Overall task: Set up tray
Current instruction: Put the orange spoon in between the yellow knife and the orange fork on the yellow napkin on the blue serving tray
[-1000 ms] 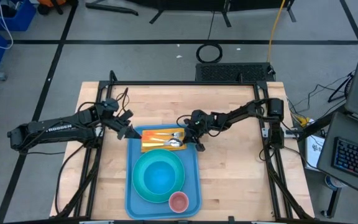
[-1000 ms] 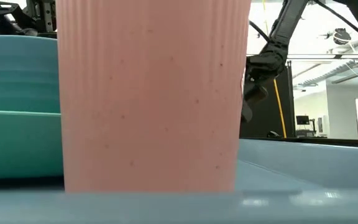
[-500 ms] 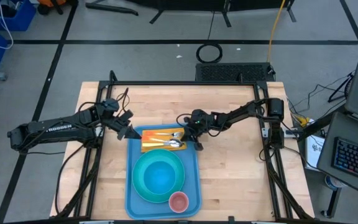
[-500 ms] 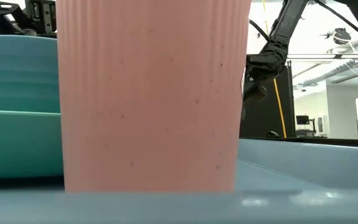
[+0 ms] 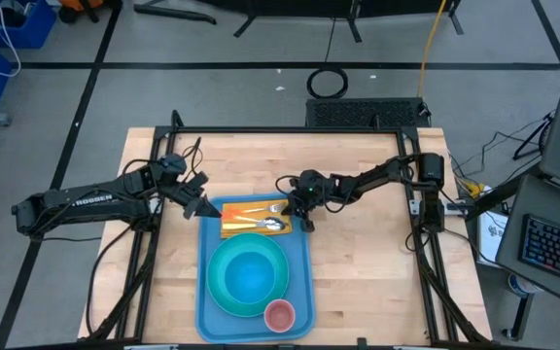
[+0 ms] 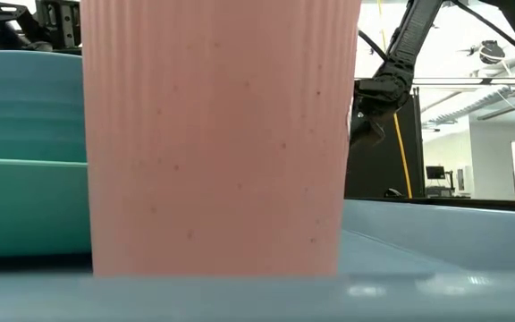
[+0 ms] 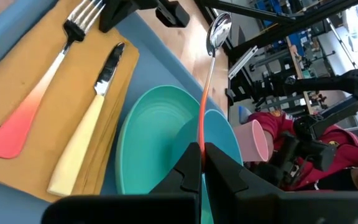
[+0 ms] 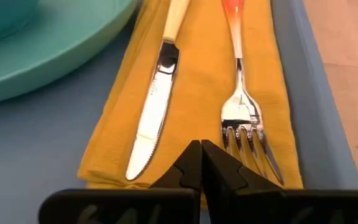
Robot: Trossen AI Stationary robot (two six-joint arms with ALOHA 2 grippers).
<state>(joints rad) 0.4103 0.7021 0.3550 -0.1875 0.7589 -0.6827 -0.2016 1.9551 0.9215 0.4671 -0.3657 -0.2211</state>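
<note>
The tray [image 5: 302, 277] is lying flat on the tabletop [image 5: 358, 262], long side running from the near edge toward the middle. It is a large light-blue plastic rectangle with rounded corners and a raised rim, and it is sitting between the two arms, squared with the tabletop's edges.

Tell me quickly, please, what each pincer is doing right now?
Left pincer: closed on the spoon.
Right pincer: closed, holding nothing, over the napkin.

Grey floor [image 5: 56, 97] with black tape lines, blue bins [image 5: 8, 24], keyboard [image 5: 557, 253] beside wooden table [image 5: 358, 272].
</note>
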